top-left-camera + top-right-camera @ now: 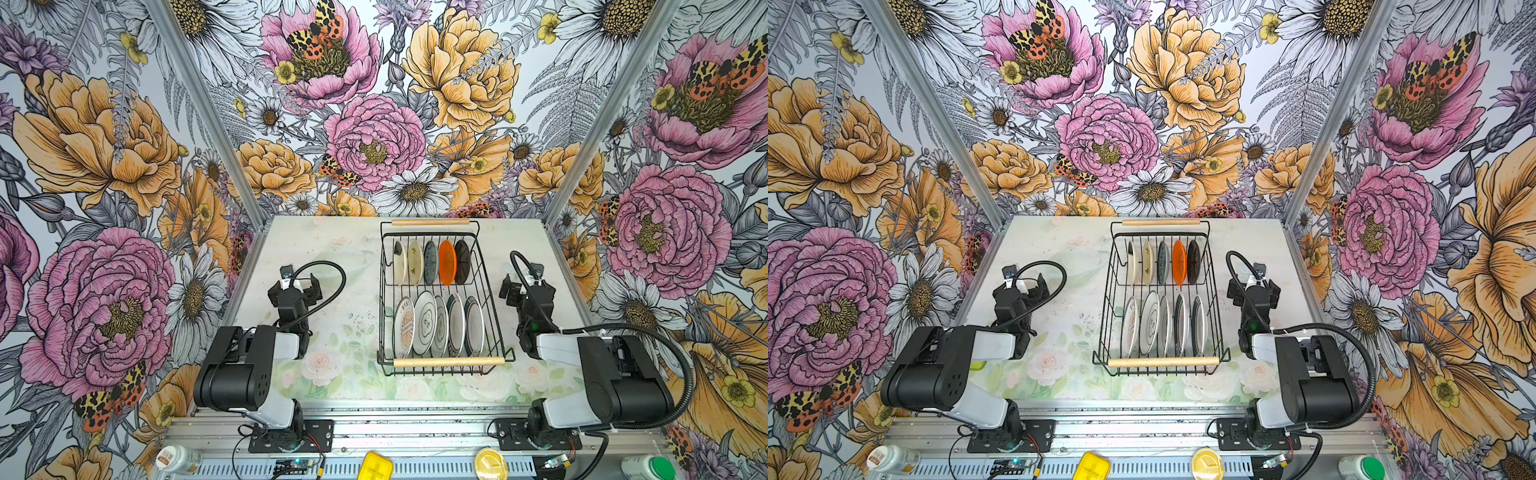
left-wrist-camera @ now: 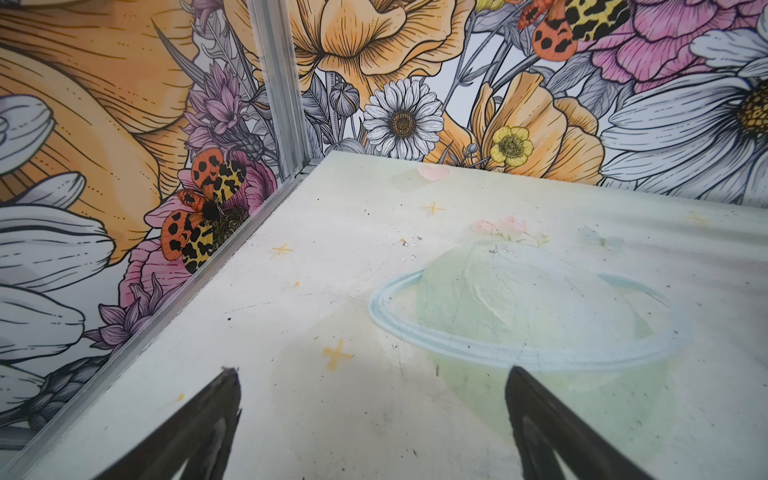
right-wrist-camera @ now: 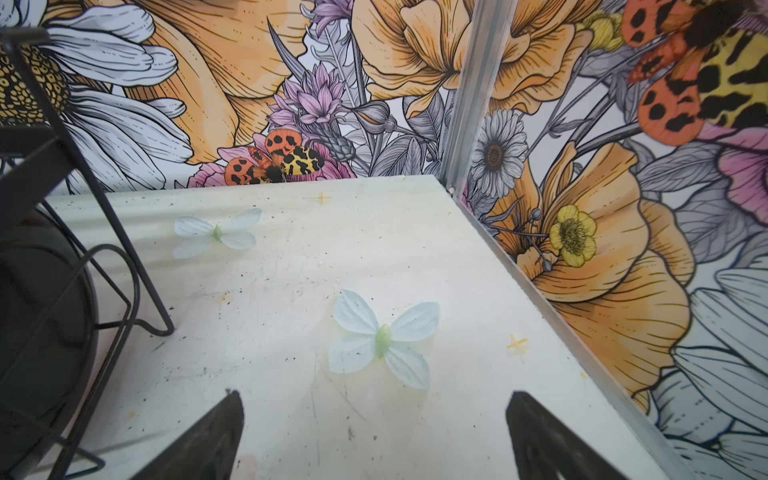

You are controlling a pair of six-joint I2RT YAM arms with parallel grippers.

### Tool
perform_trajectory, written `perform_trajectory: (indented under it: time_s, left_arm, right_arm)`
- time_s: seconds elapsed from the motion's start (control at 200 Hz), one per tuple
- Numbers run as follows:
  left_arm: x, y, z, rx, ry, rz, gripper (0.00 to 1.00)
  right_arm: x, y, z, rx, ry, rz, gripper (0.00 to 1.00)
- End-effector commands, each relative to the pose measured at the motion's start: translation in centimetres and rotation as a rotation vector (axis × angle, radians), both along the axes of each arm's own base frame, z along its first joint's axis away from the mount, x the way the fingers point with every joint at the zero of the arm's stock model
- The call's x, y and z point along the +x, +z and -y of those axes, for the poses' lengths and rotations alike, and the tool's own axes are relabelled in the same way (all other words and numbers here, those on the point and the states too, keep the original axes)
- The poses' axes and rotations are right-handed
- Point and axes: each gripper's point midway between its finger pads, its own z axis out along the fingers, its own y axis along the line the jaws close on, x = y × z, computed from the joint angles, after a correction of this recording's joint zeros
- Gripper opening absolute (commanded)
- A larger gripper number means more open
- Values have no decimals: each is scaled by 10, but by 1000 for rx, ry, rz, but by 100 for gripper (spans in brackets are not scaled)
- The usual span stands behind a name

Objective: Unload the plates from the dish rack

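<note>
Top views show dish rack (image 1: 449, 361) flanked by bare table (image 1: 345, 266).

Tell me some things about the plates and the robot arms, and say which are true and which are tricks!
1. Ten plates stand on edge in the dish rack. True.
2. The orange plate stands in the row nearest the robot. False: it is in the far row.
3. The left gripper holds a plate. False: it is open and empty, away from the dish rack.
4. The right gripper is open and empty. True.
5. The dish rack has two wooden handles. True.
</note>
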Motion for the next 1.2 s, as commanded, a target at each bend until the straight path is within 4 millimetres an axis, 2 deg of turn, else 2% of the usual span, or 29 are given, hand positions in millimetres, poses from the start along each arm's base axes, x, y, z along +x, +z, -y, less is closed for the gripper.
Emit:
perform_trajectory:
  time_s: [0.0, 0.135, 0.28, 0.36, 0.515, 0.675, 0.756, 0.961, 1.106, 1.196]
  left_arm:
    - [3, 15, -1, 8, 33, -10, 99]
    - [3, 31, 0, -10, 30, -64, 99]
    - [-8, 42, 3, -92, 41, -98, 99]
    - [-17, 45, 6, -166, 49, -145, 99]
    - [-33, 50, 15, -248, 61, -252, 99]
    - [-41, 66, 44, -265, -6, -283, 99]
    - [-43, 67, 61, -311, -58, -319, 99]
    - [-47, 64, 118, -416, -246, -424, 99]
    - [-50, 61, 146, -461, -311, -494, 99]
    - [-49, 65, 159, -501, -349, -507, 99]
  right_arm:
    - [0, 32, 7, 21, -62, 23, 99]
    - [-6, 56, 4, 71, -53, 7, 100]
    - [-15, 80, -3, 193, -57, -45, 99]
    - [-20, 85, -15, 277, -17, -101, 100]
    - [-31, 89, -56, 489, 145, -161, 100]
    - [-37, 93, -91, 711, 256, -230, 100]
    - [-37, 92, -105, 792, 299, -267, 99]
    - [-35, 89, -120, 912, 313, -341, 100]
    - [-26, 78, -130, 968, 327, -413, 100]
    - [-20, 67, -130, 969, 311, -443, 99]
